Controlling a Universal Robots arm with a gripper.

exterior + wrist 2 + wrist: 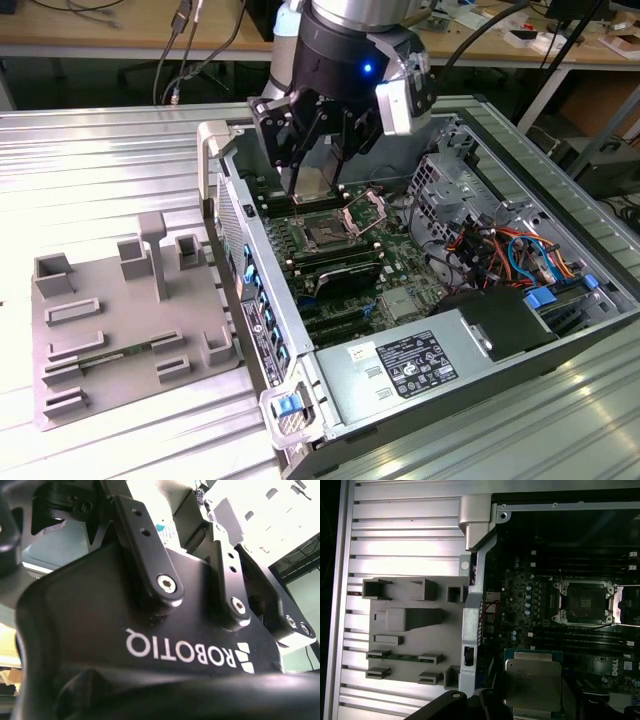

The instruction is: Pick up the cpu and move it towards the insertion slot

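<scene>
My gripper [314, 192] hangs inside the open computer case, shut on the cpu [316, 183], a small silvery plate held between its black fingers. In the first wrist view the cpu [534, 682] shows its silvery-white top with a green edge, apart from the insertion slot [584, 602]. The insertion slot [325, 237] is a dark square socket on the green board, just below and in front of the held cpu, with its shiny hinged frame [366, 210] raised open. The second wrist view looks close up at the gripper's black body and linkages [150, 645].
A grey plastic fixture [120, 320] lies on the ribbed metal table at the exterior view's left. The case's side wall [240, 250] stands between it and the board. Long black memory slots [345, 275], a power supply [410, 365] and a drive cage with cables [500, 250] crowd the case.
</scene>
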